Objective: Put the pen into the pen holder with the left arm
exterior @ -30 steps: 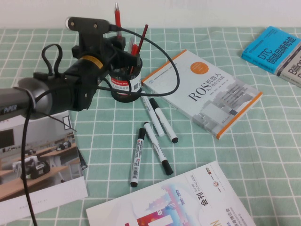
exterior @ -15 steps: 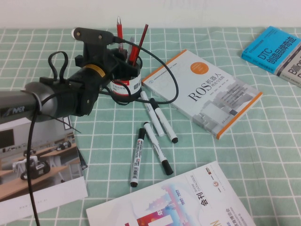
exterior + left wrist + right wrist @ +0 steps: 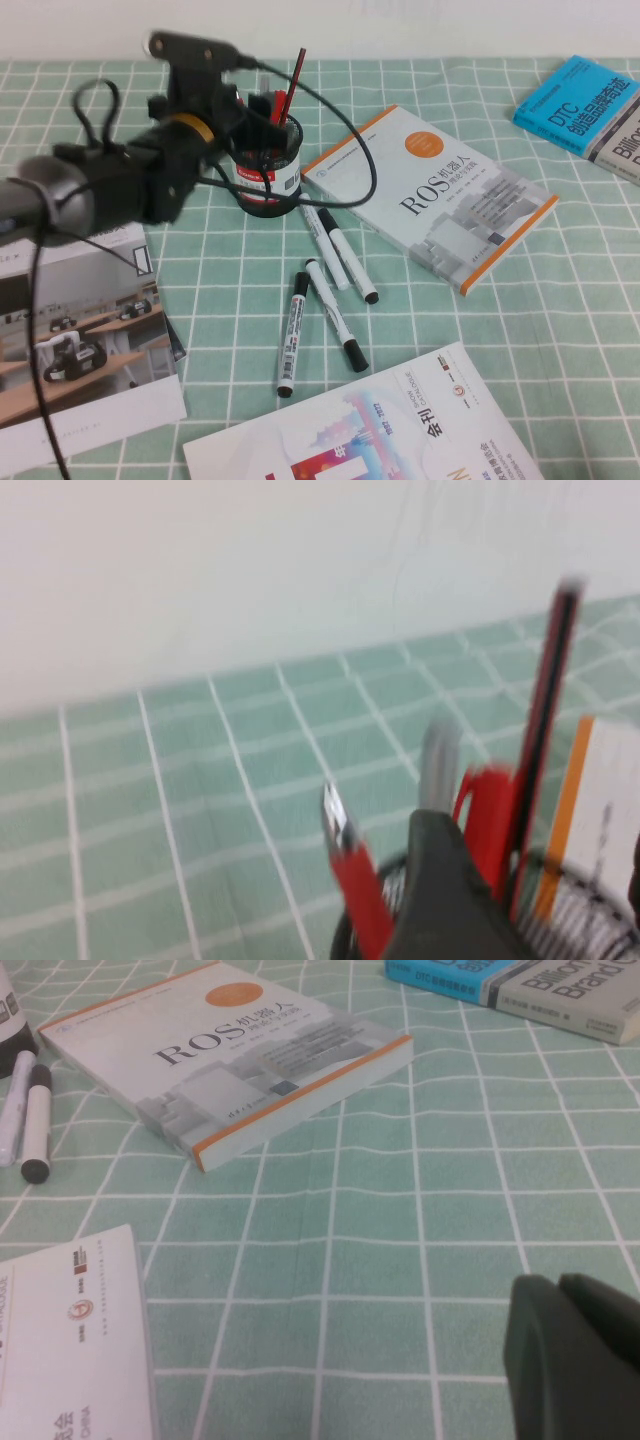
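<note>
The black mesh pen holder (image 3: 268, 165) stands at the back left of the green checked cloth. The red pen (image 3: 258, 104) stands inside it with its thin tip up; it also shows in the left wrist view (image 3: 352, 885). My left gripper (image 3: 255, 125) hovers over the holder's rim, open, and one black finger (image 3: 440, 890) sits beside the pen without touching it. A long dark-red pencil (image 3: 293, 82) and another red item (image 3: 490, 815) also stand in the holder. My right gripper (image 3: 575, 1360) is shut and empty, low over the cloth, outside the high view.
Several white markers with black caps (image 3: 330, 285) lie in front of the holder. An ROS book (image 3: 440, 195) lies to its right, blue books (image 3: 585, 100) at the back right, a magazine (image 3: 380, 430) in front and a brochure (image 3: 80, 340) at the left.
The pen, held high above the holder before, has dropped into it and is out of the gripper. The left arm is about where it was before.
</note>
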